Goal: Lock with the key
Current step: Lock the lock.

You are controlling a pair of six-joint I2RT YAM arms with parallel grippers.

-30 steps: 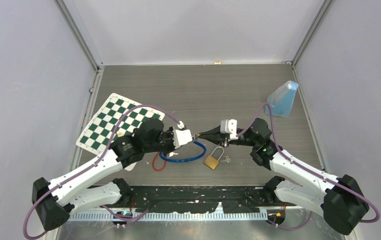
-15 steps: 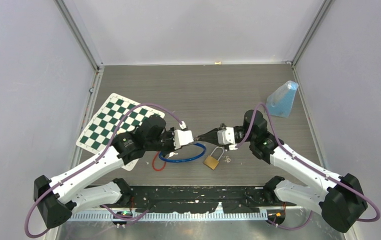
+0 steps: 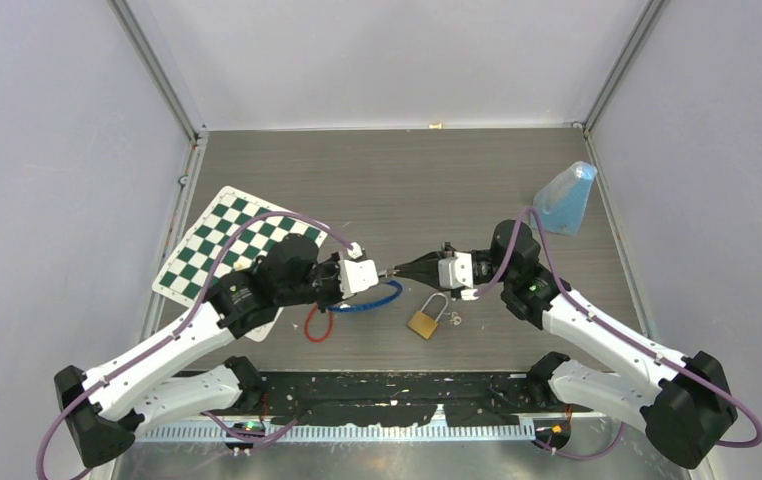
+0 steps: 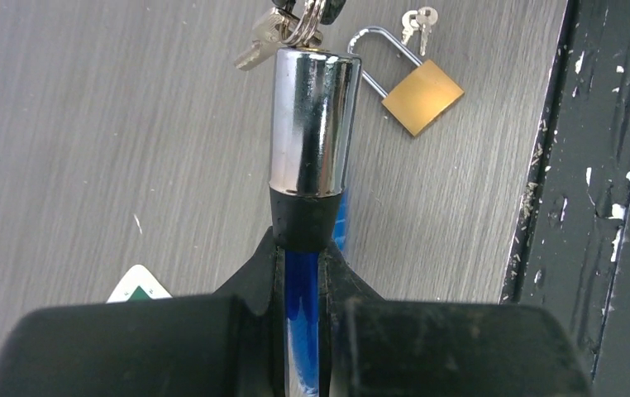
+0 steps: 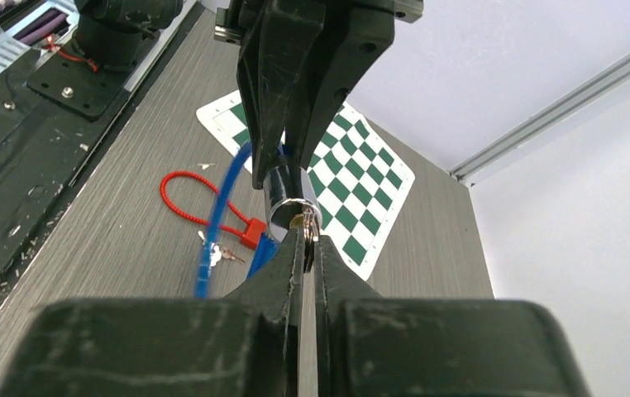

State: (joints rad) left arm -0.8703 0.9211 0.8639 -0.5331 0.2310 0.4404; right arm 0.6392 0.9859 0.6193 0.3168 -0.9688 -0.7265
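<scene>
Since a second ago the left arm is drawing back toward its own side, and the blue cord's loop is hanging shorter. Nearest, a square brass padlock (image 3: 423, 322) with a steel shackle is lying flat on the grey wood-grain table (image 3: 407, 190). Tiny keys (image 3: 451, 319) are lying just beside it, and a thin red loop (image 3: 315, 325) to its left. Beyond them, the left gripper (image 4: 302, 256) is clamping tight on the cable lock (image 4: 310, 116), gripping its blue cord just behind the smooth chrome cylinder. The right gripper (image 5: 306, 248) is pinching shut on the key bunch (image 4: 266, 40) at the cylinder's tip. Farther back, a green-and-white checkered mat (image 3: 219, 245) and a crinkled blue cone (image 3: 567, 200) are resting.
</scene>
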